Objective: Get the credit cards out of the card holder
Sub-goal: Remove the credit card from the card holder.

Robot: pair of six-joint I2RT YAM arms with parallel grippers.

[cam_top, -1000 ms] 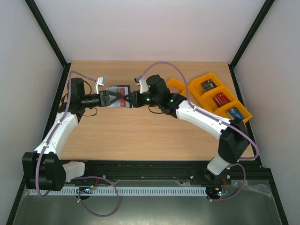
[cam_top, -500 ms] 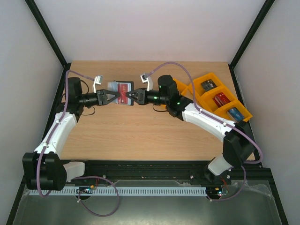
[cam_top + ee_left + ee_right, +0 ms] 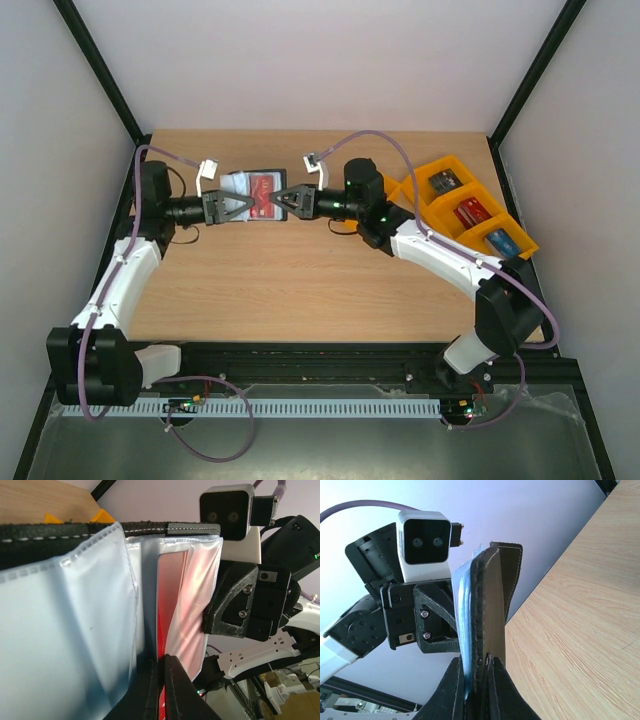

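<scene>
Card holder [image 3: 490, 605] in right jaws; left jaws perhaps on red card [image 3: 170, 605].

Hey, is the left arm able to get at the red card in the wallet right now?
Probably yes: the right gripper clamps the card holder by its cover, clear pockets fan toward the left gripper, which looks shut on the red card.

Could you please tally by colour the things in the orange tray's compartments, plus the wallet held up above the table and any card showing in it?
Black card holder: 1
Red card showing in its clear pocket: 1
Dark item in the orange tray: 1
Red item in the tray: 1
Blue item in the tray: 1
Total: 5
</scene>
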